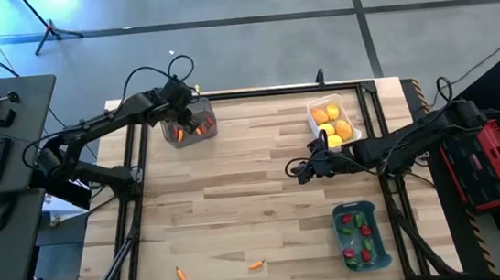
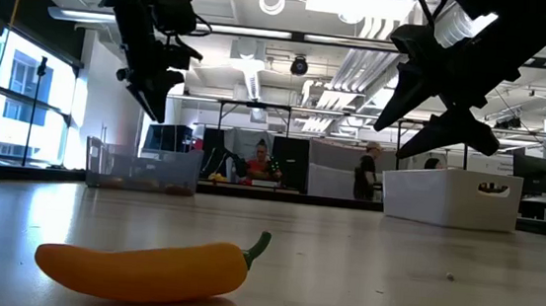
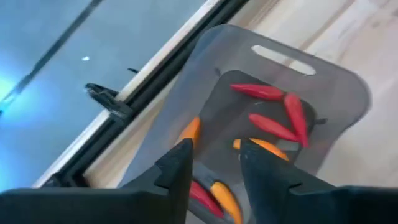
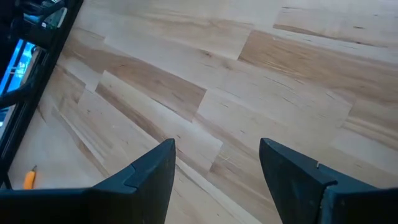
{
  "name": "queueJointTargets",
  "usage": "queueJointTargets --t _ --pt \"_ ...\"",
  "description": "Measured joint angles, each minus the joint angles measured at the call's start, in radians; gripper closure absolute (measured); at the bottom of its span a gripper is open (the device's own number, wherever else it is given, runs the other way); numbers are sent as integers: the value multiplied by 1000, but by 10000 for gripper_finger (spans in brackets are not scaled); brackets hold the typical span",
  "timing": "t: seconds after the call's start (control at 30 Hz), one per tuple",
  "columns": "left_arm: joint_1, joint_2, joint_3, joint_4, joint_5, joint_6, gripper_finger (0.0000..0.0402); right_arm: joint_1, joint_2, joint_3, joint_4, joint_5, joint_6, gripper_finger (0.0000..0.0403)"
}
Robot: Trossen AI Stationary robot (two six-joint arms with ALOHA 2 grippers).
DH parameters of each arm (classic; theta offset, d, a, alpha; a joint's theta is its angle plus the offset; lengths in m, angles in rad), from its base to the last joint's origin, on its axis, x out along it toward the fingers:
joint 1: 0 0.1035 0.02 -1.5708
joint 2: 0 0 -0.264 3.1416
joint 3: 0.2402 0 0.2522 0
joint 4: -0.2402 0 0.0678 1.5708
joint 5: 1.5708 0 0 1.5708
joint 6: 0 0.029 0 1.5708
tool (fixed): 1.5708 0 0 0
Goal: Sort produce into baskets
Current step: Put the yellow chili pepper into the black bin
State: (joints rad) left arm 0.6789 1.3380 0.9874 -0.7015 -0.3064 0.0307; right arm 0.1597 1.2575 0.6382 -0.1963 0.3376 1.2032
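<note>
My left gripper [image 1: 185, 117] hovers over the clear smoky grey bin [image 1: 202, 134] at the table's far left. It is open and empty in the left wrist view [image 3: 214, 163]. Red and orange peppers [image 3: 273, 124] lie in that bin. My right gripper [image 1: 299, 170] is open and empty above bare wood near the table's middle, as the right wrist view [image 4: 214, 168] shows. The white bin [image 1: 350, 110] holds yellow-orange fruits [image 1: 329, 123]. The blue-grey bin [image 1: 380, 249] holds red and green peppers [image 1: 360, 232]. Two small orange pieces [image 1: 182, 275] [image 1: 256, 264] lie near the front edge.
An orange pepper [image 2: 144, 269] lies close in front of the low camera. The black frame rail [image 1: 255, 93] runs along the table's far edge beside the grey bin. Bare wood [image 1: 237, 196] spans the table's middle. People show in the room beyond [image 2: 257, 162].
</note>
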Motion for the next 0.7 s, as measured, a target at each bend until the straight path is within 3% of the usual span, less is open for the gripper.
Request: queueJointTargets --t 0.17,0.27,0.37,0.43,0.57,0.7 --pt "-14 -35 23 -56 151 -80 238 0 0 0 -1 2 -1 181" --pt "-57 -85 30 -131 323 -228 221 1 0 0 -2 -6 -18 181" --pt "-177 -161 -5 -192 452 -416 216 11 0 0 -6 -15 -55 181" --pt "-331 -218 -23 -226 474 -516 216 21 0 0 -13 -16 -80 181" --pt "-740 -282 -24 -266 479 -690 217 40 0 0 -49 -15 -108 181" --pt "-1121 -254 -22 -256 430 -663 222 40 0 0 -105 -16 -109 181"
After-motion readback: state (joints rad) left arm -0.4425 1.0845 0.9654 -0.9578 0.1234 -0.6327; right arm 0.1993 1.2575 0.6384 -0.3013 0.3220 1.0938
